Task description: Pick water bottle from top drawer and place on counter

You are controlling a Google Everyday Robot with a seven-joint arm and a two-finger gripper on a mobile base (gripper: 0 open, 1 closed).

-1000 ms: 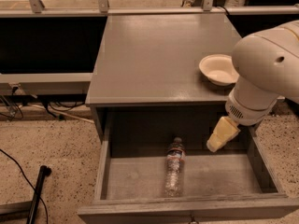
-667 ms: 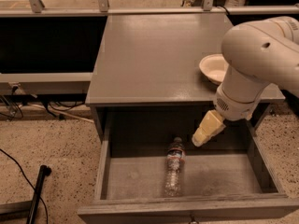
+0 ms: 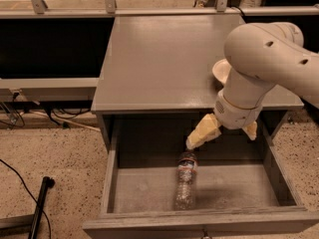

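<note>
The water bottle [image 3: 185, 182] lies on its side in the open top drawer [image 3: 144, 189], its cap end pointing to the back. My gripper [image 3: 222, 139] hangs over the back of the drawer, just above and right of the cap end. It is open and holds nothing; its cream left finger [image 3: 202, 132] reaches down to just above the bottle's top. The grey counter [image 3: 164, 59] spans the cabinet top above the drawer.
A white bowl [image 3: 220, 71] sits at the counter's right edge, mostly hidden behind my white arm [image 3: 259, 54]. A metal rail runs behind the counter. A black pole [image 3: 39, 203] and cables lie on the speckled floor at left.
My arm has swung left across the bowl and the gripper has moved left, from the drawer's right side to just above the bottle's cap end. The bottle has not moved.
</note>
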